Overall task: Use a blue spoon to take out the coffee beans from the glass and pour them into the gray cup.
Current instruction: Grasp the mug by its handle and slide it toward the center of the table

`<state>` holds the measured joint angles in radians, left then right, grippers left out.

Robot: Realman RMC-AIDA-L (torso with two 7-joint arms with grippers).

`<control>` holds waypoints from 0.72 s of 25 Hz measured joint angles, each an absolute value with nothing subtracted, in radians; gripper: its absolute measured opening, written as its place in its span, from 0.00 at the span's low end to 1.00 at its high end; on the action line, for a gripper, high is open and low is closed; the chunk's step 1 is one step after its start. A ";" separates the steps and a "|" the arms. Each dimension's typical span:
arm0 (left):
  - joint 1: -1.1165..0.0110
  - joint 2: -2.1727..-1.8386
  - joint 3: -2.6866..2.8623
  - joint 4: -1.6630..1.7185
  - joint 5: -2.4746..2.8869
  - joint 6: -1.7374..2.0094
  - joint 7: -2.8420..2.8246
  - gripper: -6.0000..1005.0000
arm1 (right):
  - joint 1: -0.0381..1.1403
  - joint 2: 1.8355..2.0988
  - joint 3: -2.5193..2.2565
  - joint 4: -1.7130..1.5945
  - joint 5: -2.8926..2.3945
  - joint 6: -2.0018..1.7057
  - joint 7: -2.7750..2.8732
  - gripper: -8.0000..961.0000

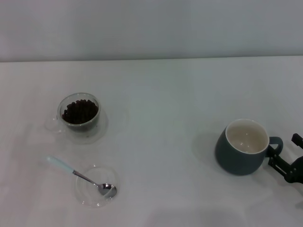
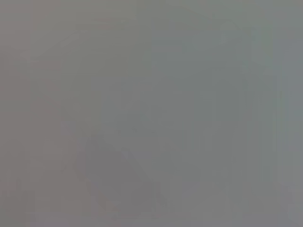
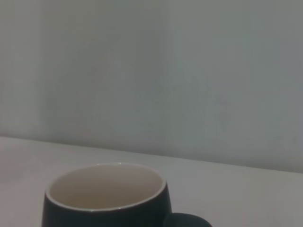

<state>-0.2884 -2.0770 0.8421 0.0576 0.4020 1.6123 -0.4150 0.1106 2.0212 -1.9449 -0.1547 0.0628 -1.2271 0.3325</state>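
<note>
one glass (image 1: pixel 79 117), one gray cup (image 1: pixel 243 146), one blue spoon (image 1: pixel 81 176), one glass dish (image 1: pixel 96 186)

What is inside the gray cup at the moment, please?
Nothing: the gray cup shows only its bare cream inside. The beans are in the glass. The right wrist view hides the cup's bottom.

You see a dark slate-gray cup (image 1: pixel 239 158) with a cream-white inside, nearly black coffee beans (image 1: pixel 80 111) in the clear glass (image 1: pixel 79 116), a pale-blue-handled, silver-bowled spoon (image 1: pixel 81 176), a white tabletop (image 1: pixel 165 94), and a black right claw (image 1: pixel 288 165).
</note>
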 joint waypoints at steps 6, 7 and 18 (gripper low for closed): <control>-0.288 -2.077 0.842 0.054 0.402 1.612 -0.412 0.82 | 0.112 2.022 -1.945 -0.155 0.063 -1.225 0.330 0.81; -0.288 -2.077 0.842 0.054 0.402 1.612 -0.412 0.82 | 0.112 2.022 -1.945 -0.154 0.063 -1.225 0.330 0.78; -0.288 -2.075 0.842 0.057 0.402 1.607 -0.410 0.82 | 0.114 2.025 -1.945 -0.157 0.072 -1.214 0.330 0.56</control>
